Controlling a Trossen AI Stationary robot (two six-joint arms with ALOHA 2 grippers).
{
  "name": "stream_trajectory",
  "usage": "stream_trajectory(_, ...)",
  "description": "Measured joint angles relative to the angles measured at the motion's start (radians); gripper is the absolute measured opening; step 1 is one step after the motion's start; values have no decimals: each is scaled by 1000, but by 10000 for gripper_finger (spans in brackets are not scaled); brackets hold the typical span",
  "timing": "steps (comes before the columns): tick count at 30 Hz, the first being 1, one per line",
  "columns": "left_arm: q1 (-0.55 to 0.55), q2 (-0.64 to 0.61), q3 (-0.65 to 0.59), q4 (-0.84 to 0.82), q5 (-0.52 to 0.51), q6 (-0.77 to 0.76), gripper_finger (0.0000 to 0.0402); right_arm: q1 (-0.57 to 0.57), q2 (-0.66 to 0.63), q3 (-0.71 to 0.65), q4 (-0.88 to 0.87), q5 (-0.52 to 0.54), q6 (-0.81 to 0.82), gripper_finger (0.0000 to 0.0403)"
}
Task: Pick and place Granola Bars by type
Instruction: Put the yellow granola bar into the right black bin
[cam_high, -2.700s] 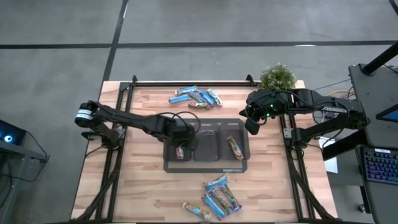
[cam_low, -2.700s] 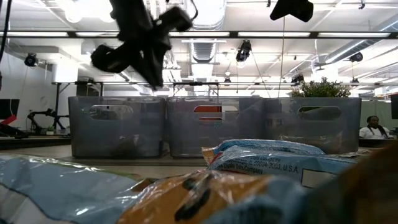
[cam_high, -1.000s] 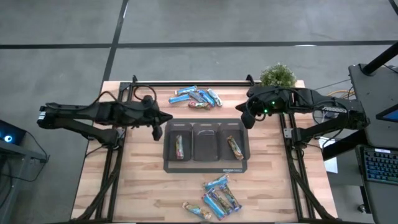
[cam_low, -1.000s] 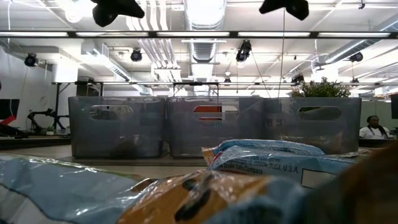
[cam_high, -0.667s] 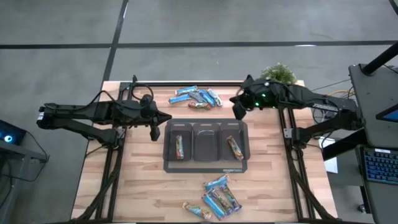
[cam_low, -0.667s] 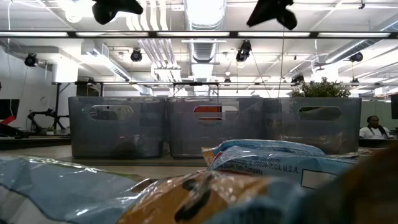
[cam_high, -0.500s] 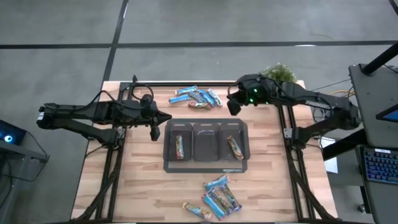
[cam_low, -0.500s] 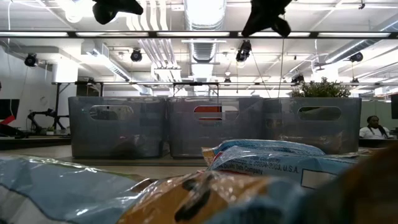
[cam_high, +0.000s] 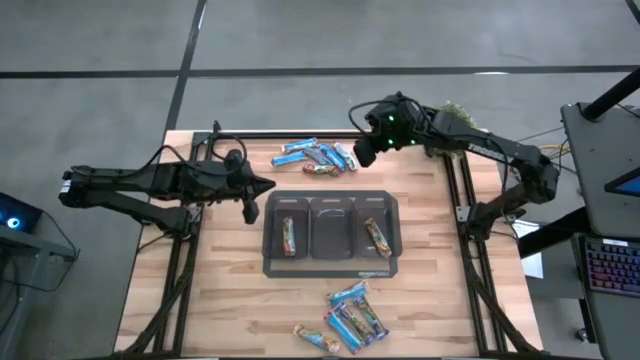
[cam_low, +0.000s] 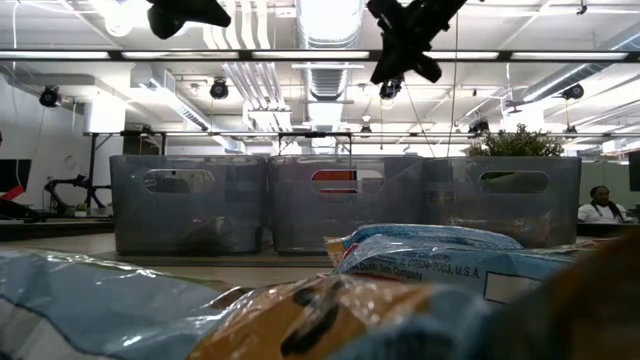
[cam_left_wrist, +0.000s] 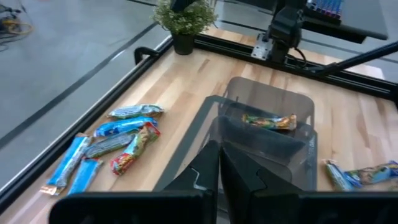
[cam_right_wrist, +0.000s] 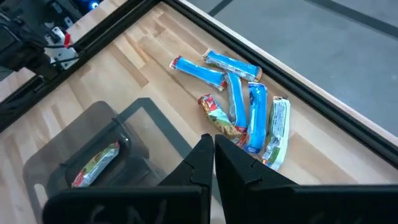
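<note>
Swung toward the far Granola Bars (cam_high: 315, 156), right end effector (cam_high: 362, 158) closed, empty; bars fan mostly left-right.

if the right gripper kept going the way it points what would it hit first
Probably the far pile of bars. The right gripper, fingers shut, aims down toward the red-wrapped bar at the pile's near edge; height above the table is hard to judge.
</note>
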Motion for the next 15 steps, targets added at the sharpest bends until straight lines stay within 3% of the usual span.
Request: stream_trajectory(15, 4, 3, 0, -1, -36, -3, 0, -104, 185, 125, -1, -43, -57, 8)
